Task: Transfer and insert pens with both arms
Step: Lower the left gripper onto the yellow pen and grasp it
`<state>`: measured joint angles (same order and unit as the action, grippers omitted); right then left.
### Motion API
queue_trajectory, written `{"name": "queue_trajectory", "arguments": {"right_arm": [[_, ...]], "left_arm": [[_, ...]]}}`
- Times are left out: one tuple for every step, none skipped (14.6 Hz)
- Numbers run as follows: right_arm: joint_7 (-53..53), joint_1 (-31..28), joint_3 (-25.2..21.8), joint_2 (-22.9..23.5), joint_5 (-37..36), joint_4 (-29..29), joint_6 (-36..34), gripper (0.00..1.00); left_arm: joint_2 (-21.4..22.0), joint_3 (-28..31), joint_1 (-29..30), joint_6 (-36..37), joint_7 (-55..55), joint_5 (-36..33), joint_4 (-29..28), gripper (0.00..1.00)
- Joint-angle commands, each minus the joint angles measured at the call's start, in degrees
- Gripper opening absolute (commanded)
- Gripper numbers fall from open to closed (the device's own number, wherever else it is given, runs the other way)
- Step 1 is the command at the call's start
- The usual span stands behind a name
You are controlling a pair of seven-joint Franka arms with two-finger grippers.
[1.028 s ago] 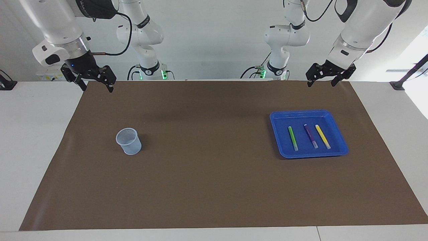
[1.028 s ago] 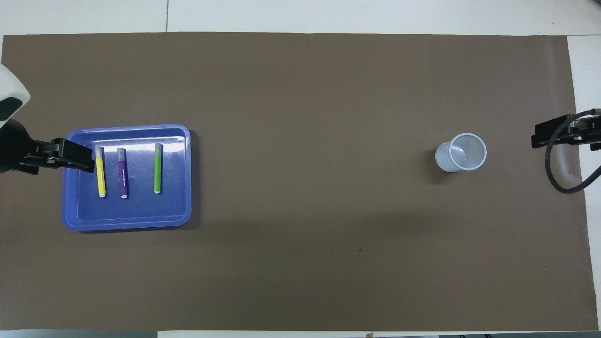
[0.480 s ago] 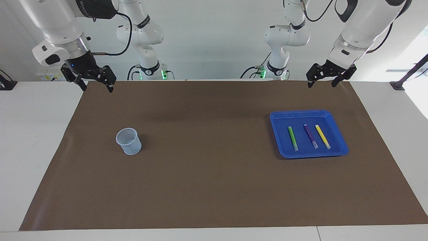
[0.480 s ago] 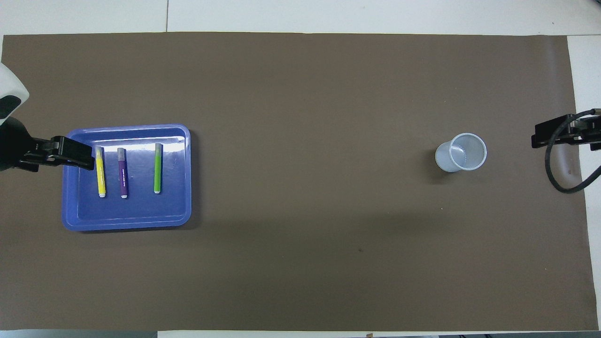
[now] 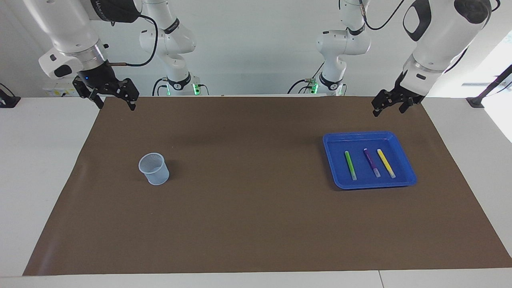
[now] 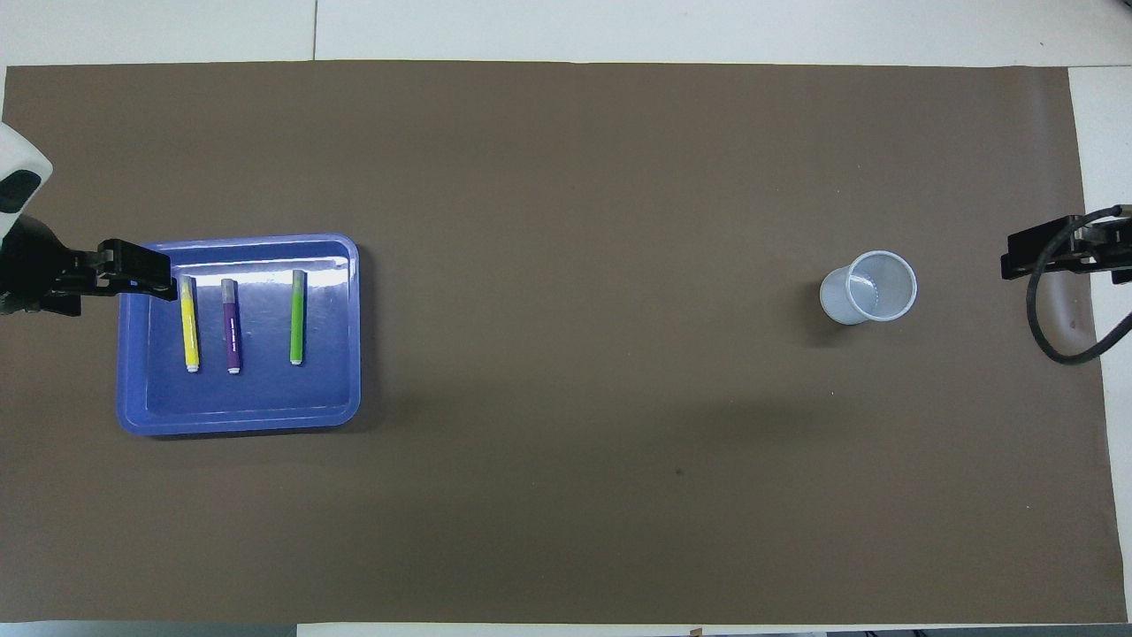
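3 slim short plastic marker pens lie flat, side by side, roughly parallel, apart from each other, inside a shallow blue rectangular plastic tray (image 5: 406, 170) toward the left arm's end of the tabletop. Lime green pen (image 5: 350, 165) sits nearest the table's middle, purple pen (image 5: 371, 162) between, yellow pen (image 5: 386, 163) outermost. Each has a pale whitish end pointing away from the robots.

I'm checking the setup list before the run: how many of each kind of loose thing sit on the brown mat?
Pens: 3, lime green pen, purple pen, yellow pen, all lying in the tray
Blue tray: 1
Pale mesh cup: 1
Total: 5
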<state>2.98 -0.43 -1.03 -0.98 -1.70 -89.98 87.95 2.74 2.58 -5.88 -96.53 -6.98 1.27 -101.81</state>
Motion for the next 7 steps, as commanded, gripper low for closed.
{"name": "queue_trajectory", "arguments": {"right_arm": [[-1.1, -0.7, 0.3, -0.2, 0.6, -0.3, 0.0, 1.0], [-1.1, -0.7, 0.3, -0.2, 0.6, -0.2, 0.0, 1.0], [-1.1, -0.7, 0.3, -0.2, 0.6, -0.3, 0.1, 1.0], [-1.1, -0.7, 0.3, -0.2, 0.6, -0.2, 0.0, 1.0], [-1.1, -0.7, 0.3, -0.2, 0.6, -0.3, 0.1, 1.0], [-1.1, -0.7, 0.3, -0.2, 0.6, -0.2, 0.0, 1.0], [-1.1, -0.7, 0.3, -0.1, 0.6, -0.3, 0.1, 1.0]], "left_arm": [[0.0, 0.1, 4.9, -11.4, 7.7, 0.7, -10.8, 1.0], [-2.1, 0.1, 6.4, -14.8, 9.2, 0.7, -12.3, 1.0], [-4.2, 0.1, 6.8, -18.0, 10.0, 0.7, -13.5, 1.0], [-6.1, 0.1, 7.1, -21.2, 11.3, 0.7, -14.5, 1.0], [-7.7, 0.1, 8.1, -23.6, 12.0, 0.7, -15.0, 1.0], [-9.1, 0.1, 8.9, -25.9, 13.2, 0.6, -15.9, 1.0], [-10.3, 0.1, 9.2, -27.8, 14.9, 0.6, -16.2, 0.95]]}}
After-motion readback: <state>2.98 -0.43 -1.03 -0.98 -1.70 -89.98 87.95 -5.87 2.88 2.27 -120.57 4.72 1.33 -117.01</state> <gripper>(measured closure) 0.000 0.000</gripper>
